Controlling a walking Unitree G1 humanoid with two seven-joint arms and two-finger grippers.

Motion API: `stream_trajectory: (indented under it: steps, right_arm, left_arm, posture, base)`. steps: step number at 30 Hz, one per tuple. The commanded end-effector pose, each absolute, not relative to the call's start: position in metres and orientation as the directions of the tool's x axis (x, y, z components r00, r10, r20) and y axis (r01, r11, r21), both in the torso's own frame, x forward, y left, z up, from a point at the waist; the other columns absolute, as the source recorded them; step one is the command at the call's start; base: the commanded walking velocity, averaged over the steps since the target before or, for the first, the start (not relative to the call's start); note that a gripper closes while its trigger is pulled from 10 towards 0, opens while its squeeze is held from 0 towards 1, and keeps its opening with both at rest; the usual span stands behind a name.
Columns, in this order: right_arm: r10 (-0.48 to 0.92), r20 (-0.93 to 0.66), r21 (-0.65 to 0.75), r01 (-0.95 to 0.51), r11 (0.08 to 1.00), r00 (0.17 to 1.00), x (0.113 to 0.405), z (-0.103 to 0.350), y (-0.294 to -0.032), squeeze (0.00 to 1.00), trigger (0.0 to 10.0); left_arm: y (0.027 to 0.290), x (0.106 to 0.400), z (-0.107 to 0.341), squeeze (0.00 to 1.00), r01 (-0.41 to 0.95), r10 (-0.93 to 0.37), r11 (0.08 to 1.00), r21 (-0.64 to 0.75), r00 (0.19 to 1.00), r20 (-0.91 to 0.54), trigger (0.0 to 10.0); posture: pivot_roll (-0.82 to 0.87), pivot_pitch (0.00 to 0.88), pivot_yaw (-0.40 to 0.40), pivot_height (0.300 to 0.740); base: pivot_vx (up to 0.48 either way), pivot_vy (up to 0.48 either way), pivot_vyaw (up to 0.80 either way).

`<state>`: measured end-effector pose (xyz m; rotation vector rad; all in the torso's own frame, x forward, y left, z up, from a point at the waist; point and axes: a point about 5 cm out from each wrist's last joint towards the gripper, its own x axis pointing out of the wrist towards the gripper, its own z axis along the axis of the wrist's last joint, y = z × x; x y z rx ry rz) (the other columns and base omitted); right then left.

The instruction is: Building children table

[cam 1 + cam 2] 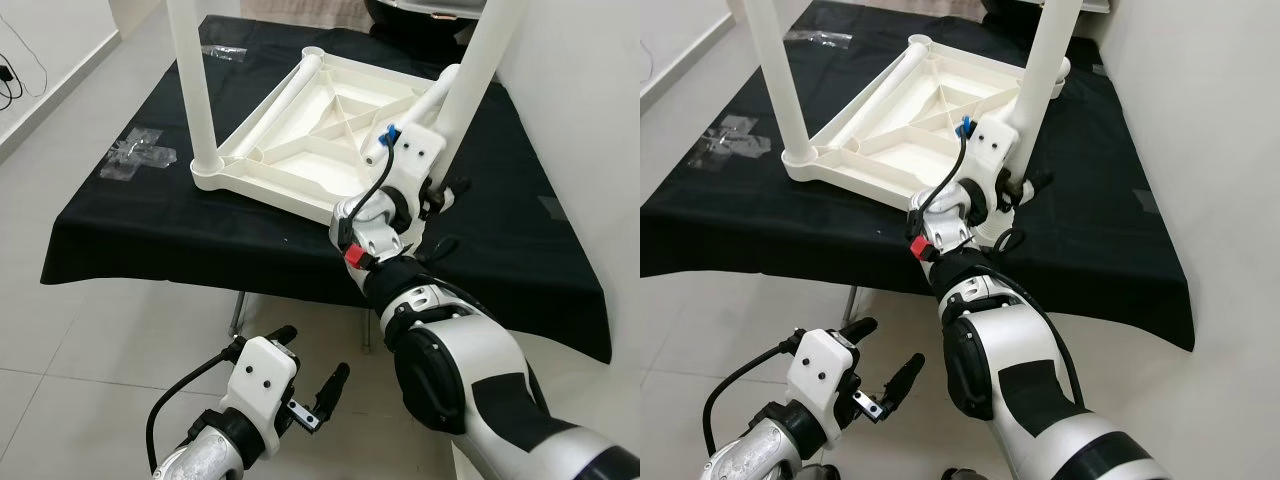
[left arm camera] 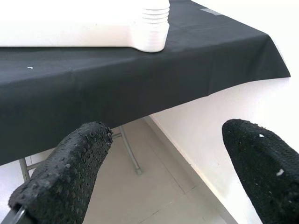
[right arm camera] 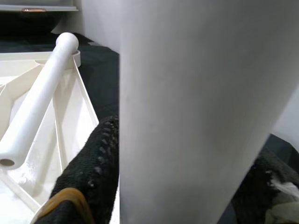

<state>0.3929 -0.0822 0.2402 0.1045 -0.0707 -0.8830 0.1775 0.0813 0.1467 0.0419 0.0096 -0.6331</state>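
Observation:
A white plastic table top [image 1: 300, 150] lies upside down on a black-clothed table [image 1: 150, 230]. One white leg [image 1: 195, 90] stands upright in its near left corner. At the near right corner stands a second upright leg [image 1: 470, 90], with my right gripper [image 1: 442, 182] open around it low down; in the right wrist view this leg [image 3: 187, 93] sits between the black fingers [image 3: 88, 177]. A loose leg [image 3: 37, 102] lies in the top beside it. My left gripper [image 1: 312, 355] hangs open over the floor, in front of the table's front edge.
Crumpled clear plastic wrappers [image 1: 140, 158] lie on the cloth at the left, and another [image 1: 225, 48] at the back. A white wall runs close along the right side. Metal table legs [image 1: 238, 315] show under the cloth. Cables [image 1: 15, 80] hang against the wall far left.

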Motion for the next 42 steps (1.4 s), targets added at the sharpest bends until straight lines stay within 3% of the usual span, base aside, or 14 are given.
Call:
stream_trajectory:
  steps: [1,8,9,22,23,24,42]
  right_arm:
    - [-0.785,0.015,0.125,0.778,0.616,0.619,0.393,0.241,-0.084,0.0,10.0]
    - [-0.783,0.019,0.131,0.775,0.619,0.622,0.392,0.241,-0.082,0.0,10.0]
    - [-0.772,0.018,0.137,0.764,0.631,0.635,0.392,0.24,-0.081,1.0,10.0]
    - [-0.755,0.004,0.142,0.747,0.649,0.655,0.389,0.233,-0.073,0.98,10.0]
    - [-0.755,-0.001,0.148,0.746,0.649,0.656,0.388,0.232,-0.072,0.22,10.0]
    - [-0.753,0.002,0.151,0.744,0.651,0.658,0.388,0.232,-0.071,0.0,10.0]
    - [-0.709,0.037,0.134,0.699,0.702,0.705,0.381,0.22,-0.057,0.0,10.0]
  left_arm:
    - [0.082,0.176,0.142,0.0,0.589,-0.587,0.808,0.031,0.808,-0.043,10.0]
    - [0.082,0.176,0.141,0.0,0.59,-0.588,0.807,0.029,0.807,-0.044,10.0]
    - [0.082,0.176,0.141,0.0,0.59,-0.588,0.807,0.03,0.807,-0.044,10.0]
    - [0.082,0.177,0.141,0.0,0.59,-0.588,0.807,0.03,0.807,-0.045,10.0]
    - [0.082,0.177,0.141,0.0,0.589,-0.587,0.808,0.028,0.808,-0.044,10.0]
    - [0.082,0.177,0.141,0.0,0.588,-0.587,0.808,0.028,0.808,-0.044,10.0]
    - [0.083,0.181,0.139,0.0,0.584,-0.583,0.811,0.029,0.811,-0.046,10.0]
  posture:
    - [0.15,0.172,-0.138,0.74]
    - [0.15,0.173,-0.137,0.74]
    - [0.15,0.174,-0.137,0.74]
    - [0.15,0.172,-0.135,0.74]
    - [0.15,0.172,-0.135,0.74]
    - [0.15,0.173,-0.133,0.74]
    - [0.14,0.169,-0.13,0.74]
  base:
    - [0.0,0.0,0.0]
    - [0.0,0.0,0.0]
    - [0.0,0.0,0.0]
    - [0.0,0.0,0.0]
    - [0.0,0.0,0.0]
    - [0.0,0.0,0.0]
    - [0.0,0.0,0.0]
